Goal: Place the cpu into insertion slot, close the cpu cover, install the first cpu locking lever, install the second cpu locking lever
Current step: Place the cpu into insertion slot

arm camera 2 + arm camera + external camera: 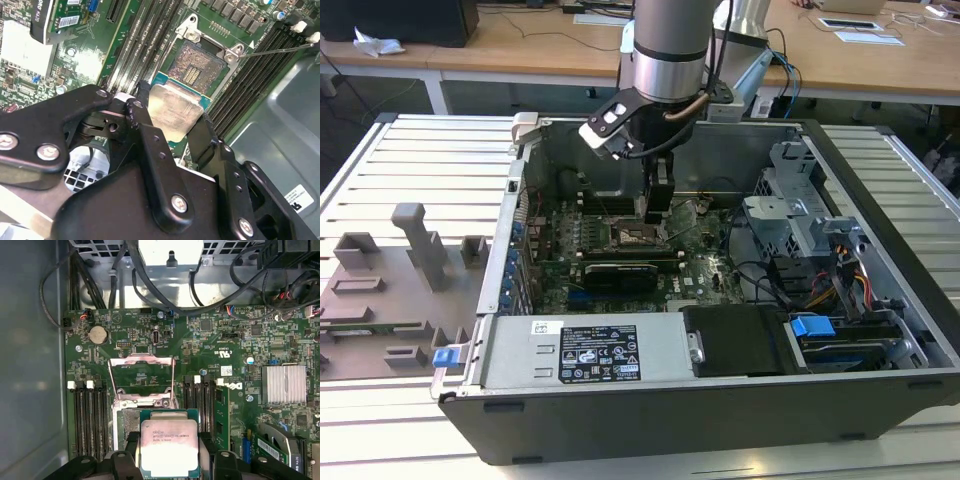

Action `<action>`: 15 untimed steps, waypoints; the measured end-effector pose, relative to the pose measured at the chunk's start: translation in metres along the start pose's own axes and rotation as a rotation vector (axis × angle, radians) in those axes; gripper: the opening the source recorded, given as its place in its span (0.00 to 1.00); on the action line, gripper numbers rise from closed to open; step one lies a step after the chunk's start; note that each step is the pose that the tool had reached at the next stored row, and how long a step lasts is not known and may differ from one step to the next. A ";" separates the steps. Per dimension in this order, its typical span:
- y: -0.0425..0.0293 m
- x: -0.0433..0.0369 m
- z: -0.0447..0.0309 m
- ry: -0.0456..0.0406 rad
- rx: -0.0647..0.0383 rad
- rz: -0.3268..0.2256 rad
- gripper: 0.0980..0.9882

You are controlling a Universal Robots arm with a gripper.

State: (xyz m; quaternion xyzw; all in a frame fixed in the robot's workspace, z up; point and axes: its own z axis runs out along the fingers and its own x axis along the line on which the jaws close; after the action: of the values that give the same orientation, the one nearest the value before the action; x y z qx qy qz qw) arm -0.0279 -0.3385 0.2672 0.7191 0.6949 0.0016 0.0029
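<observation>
Down inside the open computer case (880, 300), over the green board (705, 270), my gripper (172, 120) pinches the cpu (168, 447) by two opposite edges, one of my black fingers (145, 122) pressed against each side and the silvery top facing up toward my wrist. What matters is where the insertion slot (196, 70) lies from that chip. It is not squarely under it. The first wrist view has the chip covering only the part of the slot nearest my fingers, with the bare pin field showing past its far edge, on the side toward the cpu cover (141, 359). That cover stands swung open beyond the slot, its cut-out centre showing board through it. The chip is close to square, so it has no long axis to speak of, and its edges run about parallel to the slot's rim. The second wrist view looks along the chip from a slant and gives me the slot's corners and a thin wire locking lever (277, 50) swung out to one side. The exterior view adds that my arm comes straight down into the case. How much air separates chip and slot I cannot judge.
</observation>
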 end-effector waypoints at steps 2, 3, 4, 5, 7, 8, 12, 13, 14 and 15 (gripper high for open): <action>-0.0006 -0.0001 0.0002 0.0000 0.000 0.000 0.50; -0.0012 -0.0001 0.0006 0.0001 0.000 0.000 0.50; -0.0019 0.0000 0.0014 0.0001 0.000 0.000 0.50; -0.0024 -0.0001 0.0026 0.0001 0.000 0.000 0.50; -0.0028 -0.0001 0.0044 0.0000 0.000 0.000 0.50; -0.0030 -0.0001 0.0057 0.0000 0.000 0.000 0.50; -0.0037 0.0005 0.0108 0.0000 0.000 0.000 0.50; -0.0038 0.0008 0.0131 -0.0001 0.000 0.000 0.50; -0.0038 0.0010 0.0148 0.0000 0.000 0.000 0.50; -0.0038 0.0011 0.0161 0.0001 0.000 0.000 0.50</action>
State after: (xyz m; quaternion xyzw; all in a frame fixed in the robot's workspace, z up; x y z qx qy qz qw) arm -0.0316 -0.3373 0.2511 0.7190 0.6950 0.0016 0.0029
